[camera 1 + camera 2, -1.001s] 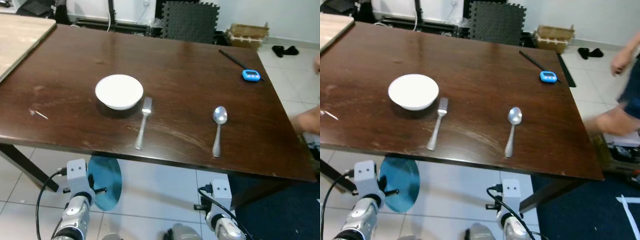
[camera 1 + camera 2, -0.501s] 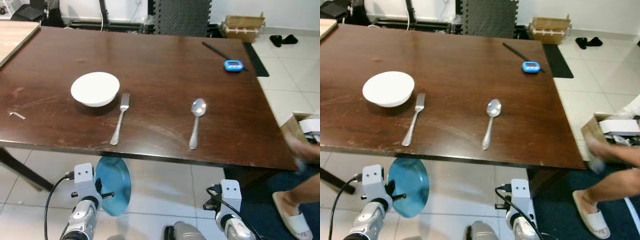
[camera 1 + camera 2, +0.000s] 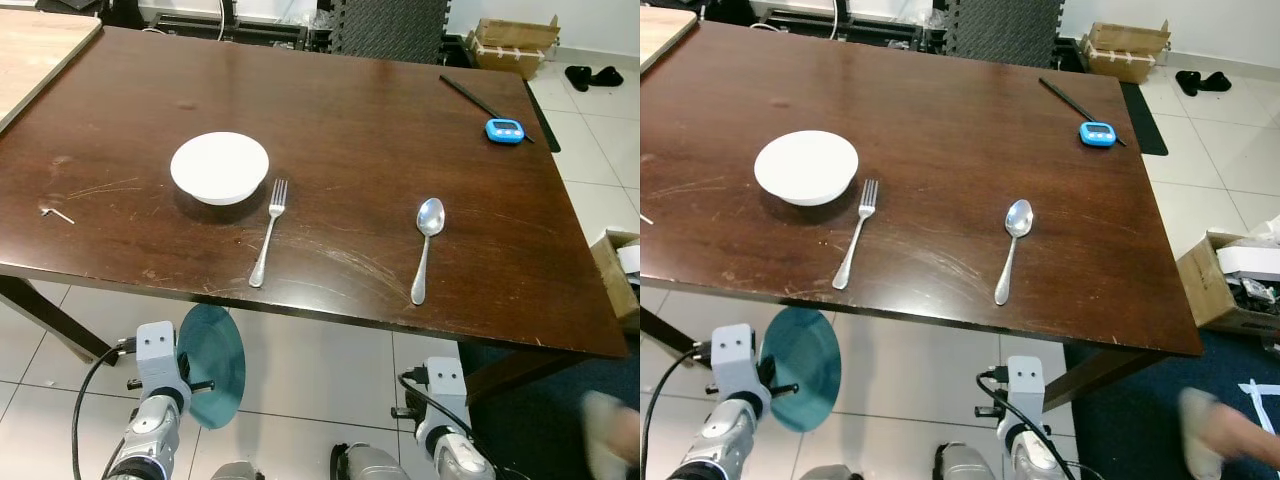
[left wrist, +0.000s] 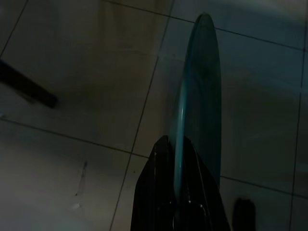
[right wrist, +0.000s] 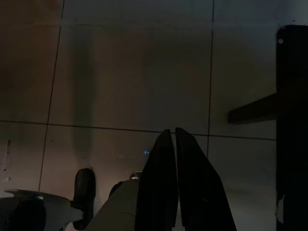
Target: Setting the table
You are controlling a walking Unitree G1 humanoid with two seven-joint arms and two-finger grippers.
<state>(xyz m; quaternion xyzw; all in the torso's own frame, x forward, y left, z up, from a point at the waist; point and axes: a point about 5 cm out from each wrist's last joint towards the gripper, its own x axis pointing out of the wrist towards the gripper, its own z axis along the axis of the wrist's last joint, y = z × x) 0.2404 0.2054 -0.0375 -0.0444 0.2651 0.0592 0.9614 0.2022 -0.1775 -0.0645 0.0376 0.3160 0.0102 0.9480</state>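
Observation:
On the dark wooden table (image 3: 340, 130) a white bowl (image 3: 219, 167) stands left of centre. Just right of it lies a fork (image 3: 268, 232), and a spoon (image 3: 424, 248) lies further right, both with handles toward me. Below the table's near edge my left gripper (image 4: 174, 144) is shut on the rim of a teal plate (image 3: 212, 365), which hangs edge-up over the tiled floor; the left wrist view shows the plate (image 4: 199, 96) edge-on. My right gripper (image 5: 173, 139) hangs low over the floor, shut with nothing between its fingers.
A blue timer (image 3: 504, 129) and a black stick (image 3: 480, 100) lie at the table's far right corner. A small metal key (image 3: 57, 212) lies near the left edge. A light wooden table (image 3: 40, 50) adjoins on the left. A cardboard box (image 3: 620, 270) and a person's blurred foot (image 3: 610, 450) are at right.
The camera has swung, shifting the whole picture. The person at the right has moved off; a blurred foot remains at lower right. Tableware and both grippers are unchanged.

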